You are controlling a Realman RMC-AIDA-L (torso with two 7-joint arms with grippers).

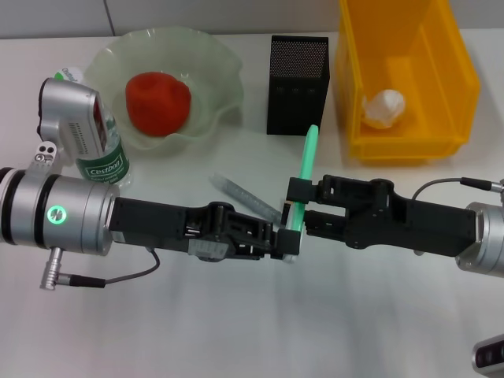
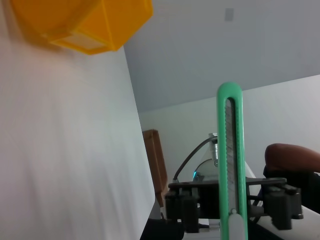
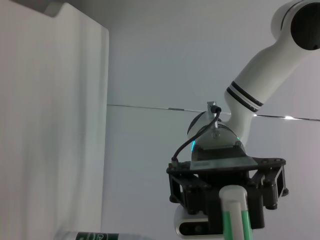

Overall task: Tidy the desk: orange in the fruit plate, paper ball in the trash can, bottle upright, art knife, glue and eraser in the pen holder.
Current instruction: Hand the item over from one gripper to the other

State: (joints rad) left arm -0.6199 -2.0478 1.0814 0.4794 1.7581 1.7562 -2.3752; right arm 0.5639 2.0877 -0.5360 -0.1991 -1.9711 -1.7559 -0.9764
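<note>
White worktop (image 1: pixel 236 331) ahead of you: 2 claws meet at its middle.
Your left claw (image 1: pixel 288 240) clamps the green plastic art knife (image 1: pixel 303 173), held up near the black mesh pen holder (image 1: pixel 297 85).

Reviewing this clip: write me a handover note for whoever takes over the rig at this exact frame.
Left gripper and right gripper meet mid-desk, both at the green art knife; the left one holds it, looks like a handover.
Done: orange in fruit plate, paper ball in yellow bin, bottle upright.
Left: art knife into black pen holder. A grey stick-like item lies on the desk; eraser not seen.
</note>
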